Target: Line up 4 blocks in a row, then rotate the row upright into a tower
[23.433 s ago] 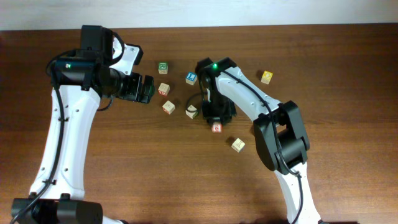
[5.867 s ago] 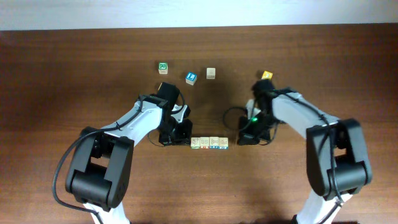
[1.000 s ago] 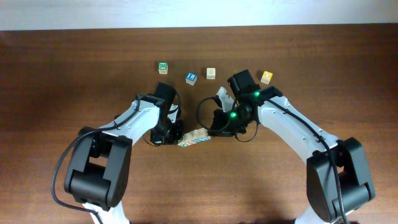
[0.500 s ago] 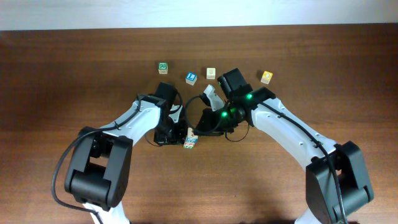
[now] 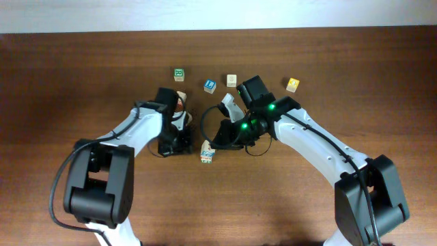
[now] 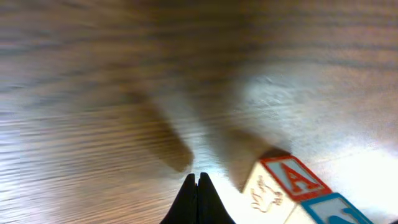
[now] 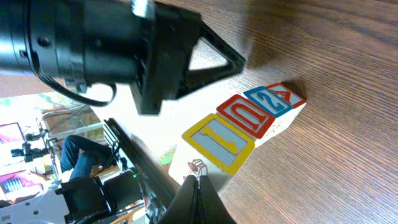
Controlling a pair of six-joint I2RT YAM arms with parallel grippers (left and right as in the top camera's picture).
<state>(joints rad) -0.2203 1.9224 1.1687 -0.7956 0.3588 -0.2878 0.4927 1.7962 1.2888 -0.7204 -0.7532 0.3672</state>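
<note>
1. Both pairs of jaws are clenched on nothing: the left gripper (image 6: pixel 198 185) holds its tips pressed together over bare wood, and the right gripper (image 7: pixel 198 182) is pinched to a point the same way.
2. The four blocks (image 5: pixel 207 152) stand touching in one short tower near the middle of the table (image 5: pixel 382 68), between the two grippers. The tower runs roughly straight up.
3. The closed tips seem meant as pushers rather than graspers. The right tip sits at the side of the yellow-framed end block (image 7: pixel 219 144), touching or just short of it; I cannot tell which. The left tips stand just left of the red-A end block (image 6: pixel 283 180), apart from it.
4. Pressing opposite ends from opposite sides would, I judge, swing the line round without breaking it up.
5. A second ago the row lay nearly left to right, slightly tilted; it has since swung about a quarter turn. Some six seconds ago it sat level and further right. The left gripper has backed off to the left, while the right arm has swept in leftward.
6. Along the far side, the green-printed cube (image 5: pixel 179 74), blue cube (image 5: pixel 209 85), pale cube (image 5: pixel 232 80) and yellow cube (image 5: pixel 292 84) are unmoved.
</note>
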